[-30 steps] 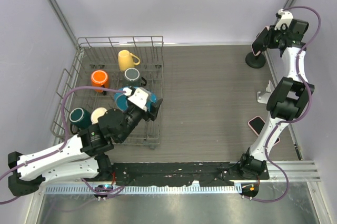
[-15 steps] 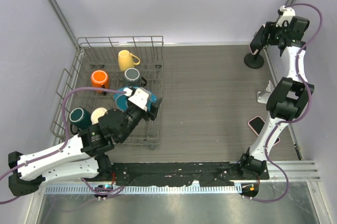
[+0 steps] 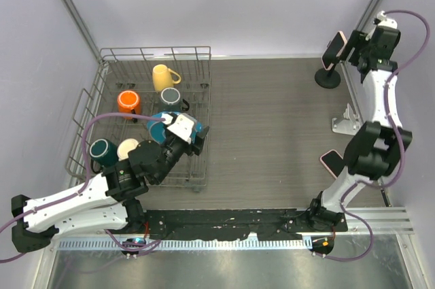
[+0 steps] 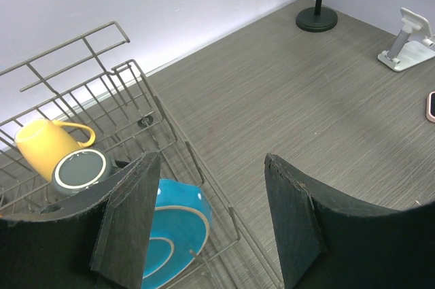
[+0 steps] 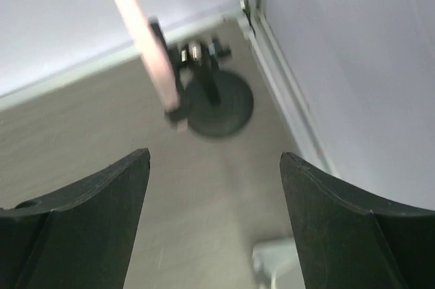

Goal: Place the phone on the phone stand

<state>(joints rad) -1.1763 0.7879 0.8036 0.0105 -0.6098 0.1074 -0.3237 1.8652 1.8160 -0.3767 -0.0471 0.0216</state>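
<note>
While we look down from above, the grey wood-grain table [image 3: 272, 132] fills a booth of pale lilac walls [image 3: 224, 3] with slanting metal posts [image 3: 71, 10]. At its far right corner the phone stand [image 3: 328, 78] has its disc base on the surface, and the phone [image 3: 333, 51] sits tilted in its holder. The right gripper [image 3: 355, 45] hangs just behind the phone, apart from it. The left gripper [image 3: 192, 132] hovers over a wire rack [image 3: 155, 49] of mugs [image 3: 163, 76].

From the left wrist we see its fingers spread with nothing between them, above a blue bowl [image 4: 178, 231] in the rack.

From the right wrist, though blurred, both fingers stand wide apart and empty, and the stand is near a metal rail [image 5: 272, 44] along the wall.
</note>
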